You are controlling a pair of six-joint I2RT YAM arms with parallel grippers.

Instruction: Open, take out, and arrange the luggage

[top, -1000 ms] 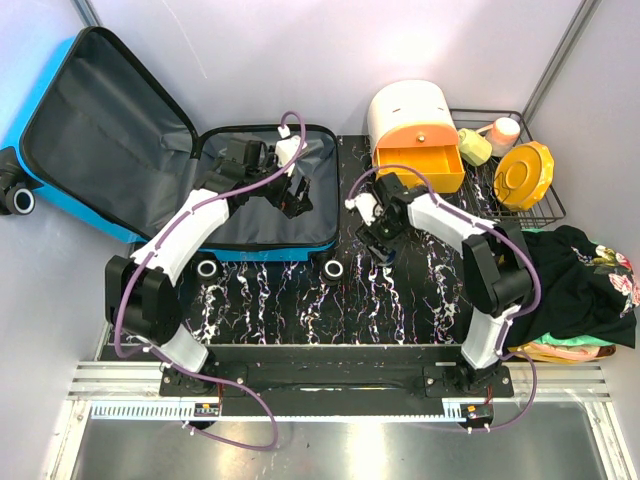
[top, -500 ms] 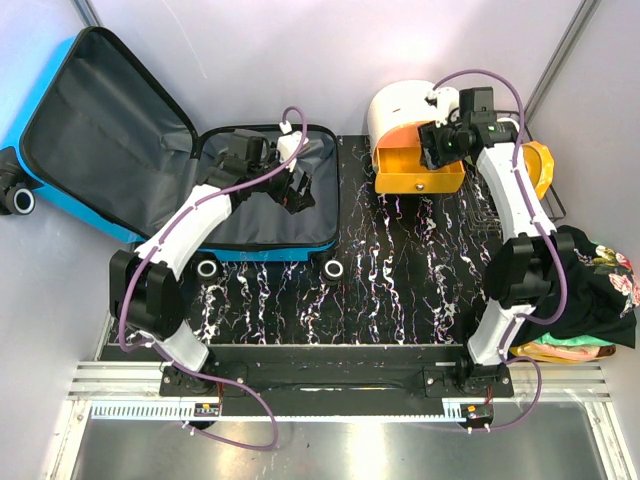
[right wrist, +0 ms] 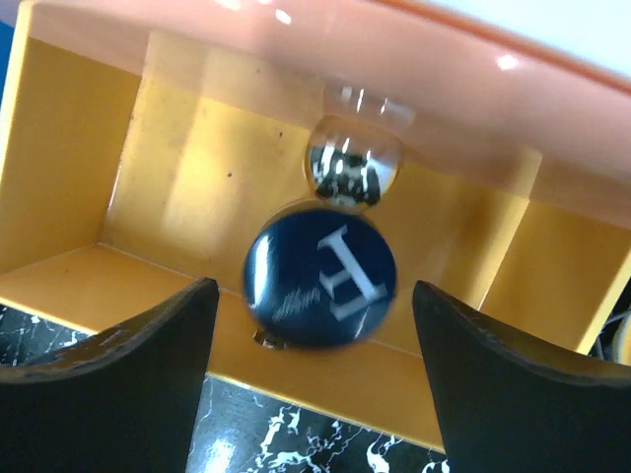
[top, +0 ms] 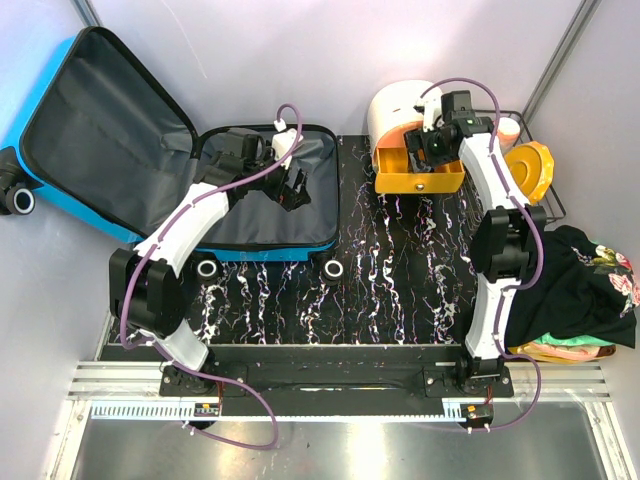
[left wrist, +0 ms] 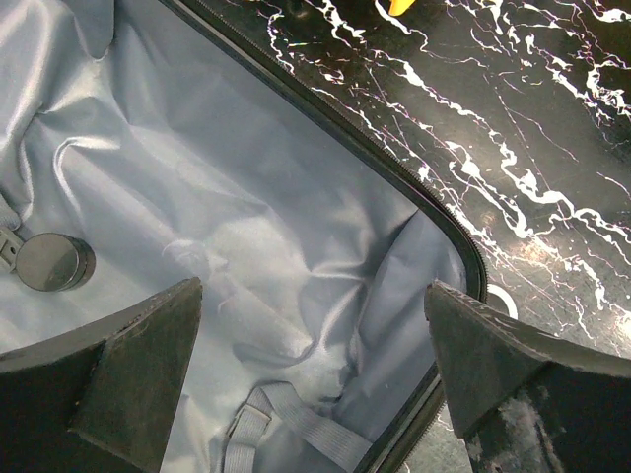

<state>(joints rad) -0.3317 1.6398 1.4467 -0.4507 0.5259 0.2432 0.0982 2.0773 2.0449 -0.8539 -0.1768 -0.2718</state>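
Note:
The blue suitcase lies open at the left, its lid leaning on the wall and its grey-lined base flat on the table. My left gripper is open and empty inside the base; the left wrist view shows it over bare lining, a strap and a small round metal piece. My right gripper is open over the orange drawer. In the right wrist view a blurred dark-blue disc with a white "H" sits loose between the fingers, inside the drawer.
The white-and-orange round drawer box stands at the back, its drawer pulled out. A wire rack to the right of it holds a yellow basin and a small bottle. A pile of dark clothes lies at the right edge.
My right arm swung from mid-table up to the orange drawer, then shifted slightly left over it. The left gripper stayed inside the suitcase base, barely moving.

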